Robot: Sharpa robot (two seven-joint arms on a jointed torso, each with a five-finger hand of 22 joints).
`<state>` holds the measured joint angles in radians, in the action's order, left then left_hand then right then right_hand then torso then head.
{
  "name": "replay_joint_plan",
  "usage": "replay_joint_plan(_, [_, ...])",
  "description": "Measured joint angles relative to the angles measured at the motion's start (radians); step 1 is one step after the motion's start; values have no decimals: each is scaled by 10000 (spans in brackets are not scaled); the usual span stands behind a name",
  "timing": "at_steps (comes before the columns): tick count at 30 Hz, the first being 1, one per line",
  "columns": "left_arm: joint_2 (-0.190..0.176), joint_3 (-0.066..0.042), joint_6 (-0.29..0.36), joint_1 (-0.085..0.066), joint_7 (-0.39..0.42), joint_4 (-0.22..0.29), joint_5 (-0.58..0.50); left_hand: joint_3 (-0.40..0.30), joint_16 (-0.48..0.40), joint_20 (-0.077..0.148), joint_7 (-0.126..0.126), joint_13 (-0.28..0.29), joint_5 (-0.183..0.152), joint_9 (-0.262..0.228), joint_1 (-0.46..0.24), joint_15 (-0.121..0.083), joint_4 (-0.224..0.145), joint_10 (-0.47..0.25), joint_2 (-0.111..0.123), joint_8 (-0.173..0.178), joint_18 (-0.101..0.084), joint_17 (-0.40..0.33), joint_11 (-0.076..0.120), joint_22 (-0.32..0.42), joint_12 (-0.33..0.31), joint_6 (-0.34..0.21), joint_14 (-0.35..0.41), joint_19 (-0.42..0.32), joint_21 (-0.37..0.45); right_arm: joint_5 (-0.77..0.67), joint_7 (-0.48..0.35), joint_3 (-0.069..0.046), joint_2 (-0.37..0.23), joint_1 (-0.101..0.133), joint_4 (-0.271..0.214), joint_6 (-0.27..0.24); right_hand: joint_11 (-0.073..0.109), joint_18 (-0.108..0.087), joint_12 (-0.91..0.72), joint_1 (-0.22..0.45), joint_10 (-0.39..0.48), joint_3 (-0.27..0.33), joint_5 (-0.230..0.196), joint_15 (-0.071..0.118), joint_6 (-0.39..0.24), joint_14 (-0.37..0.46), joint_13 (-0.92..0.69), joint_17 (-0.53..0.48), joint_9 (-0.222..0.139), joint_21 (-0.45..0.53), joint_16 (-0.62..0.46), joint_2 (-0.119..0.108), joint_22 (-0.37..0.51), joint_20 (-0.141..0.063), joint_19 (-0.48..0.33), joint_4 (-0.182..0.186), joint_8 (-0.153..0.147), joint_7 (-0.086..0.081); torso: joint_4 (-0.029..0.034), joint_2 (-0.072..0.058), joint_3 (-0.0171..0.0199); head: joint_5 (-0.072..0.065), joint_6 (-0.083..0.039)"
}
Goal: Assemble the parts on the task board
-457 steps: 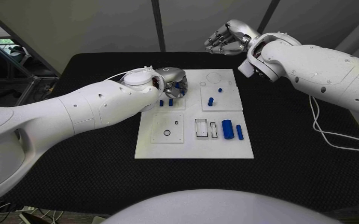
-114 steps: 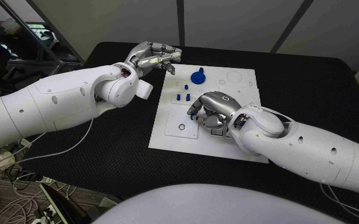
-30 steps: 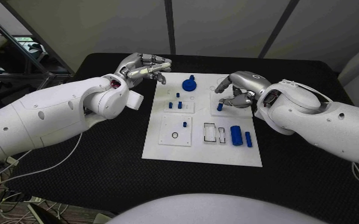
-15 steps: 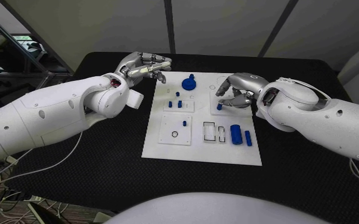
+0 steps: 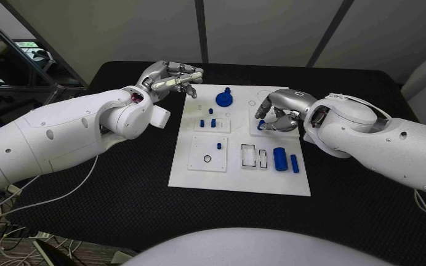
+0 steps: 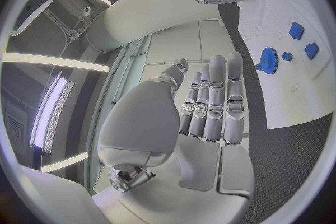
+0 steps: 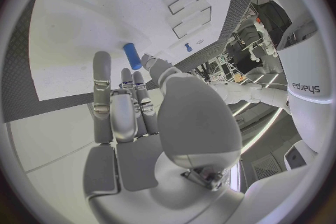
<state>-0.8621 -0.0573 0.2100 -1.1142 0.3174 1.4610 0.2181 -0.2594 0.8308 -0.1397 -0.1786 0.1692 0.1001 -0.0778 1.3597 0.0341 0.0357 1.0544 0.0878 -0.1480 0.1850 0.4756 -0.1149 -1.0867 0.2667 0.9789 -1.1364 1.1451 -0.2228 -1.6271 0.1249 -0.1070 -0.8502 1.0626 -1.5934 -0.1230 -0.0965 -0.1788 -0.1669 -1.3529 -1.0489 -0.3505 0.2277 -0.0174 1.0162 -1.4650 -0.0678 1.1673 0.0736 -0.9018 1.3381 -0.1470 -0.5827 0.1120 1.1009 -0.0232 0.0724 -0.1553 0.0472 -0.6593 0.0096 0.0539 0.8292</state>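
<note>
Head view: white task board sits mid-frame on the black table. Left hand hovers at upper left beyond the board's corner, fingers loosely spread, holding nothing. Right hand curls over a small upright blue peg right of centre; whether it grips the peg is unclear. A blue gear lies near the board's top. Right wrist view: the peg stands just beyond the extended fingers.

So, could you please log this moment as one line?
left hand: open, beside task board | right hand: at small blue peg, grip unclear | blue gear: on board
</note>
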Motion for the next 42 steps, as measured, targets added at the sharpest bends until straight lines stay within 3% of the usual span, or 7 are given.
replay_joint_plan(10, [27, 0, -1, 0, -12, -37, 0, 0, 0, 0, 0, -1, 0, -1, 0, 0, 0, 0, 0, 0, 0, 1, 0, -1, 0, 0, 0, 0, 0, 11, -32, -3, -55, 2, -129, -31, -7, 0, 0, 0, -65, -31, 98, -1, 59, 0, 1, 23, 8, -40, 0, 0, -72, 3, 72, 31, 0, 8, -7, 0, 2, -25, 8])
replay_joint_plan(31, [22, 1, -15, 3, -34, -48, 0, 30, 0, 0, 0, -3, 0, -1, 0, 0, 30, 1, 0, 0, 1, 1, 0, -2, 0, 0, 0, 0, 0, -159, 130, -1, 84, 1, 112, 306, 18, -1, -100, -145, -340, -145, 135, 35, 372, -37, 3, 21, 47, -152, 34, 145, -166, -34, 181, 84, 50, -18, 3, -6, 0, -30, 50])
replay_joint_plan(42, [20, 1, -18, 3, -35, -36, -1, 30, 0, 0, 0, 5, 0, -2, 0, 0, 30, 2, 0, 0, 0, 2, 1, -3, 0, 0, 0, 0, 0, -244, 168, 0, 239, 1, 247, 447, 146, -1, -299, -300, -939, -335, 135, 143, 660, 0, -39, 16, 97, -305, 34, 300, -374, -102, 326, 62, 128, 55, 5, 0, 0, -33, 49])
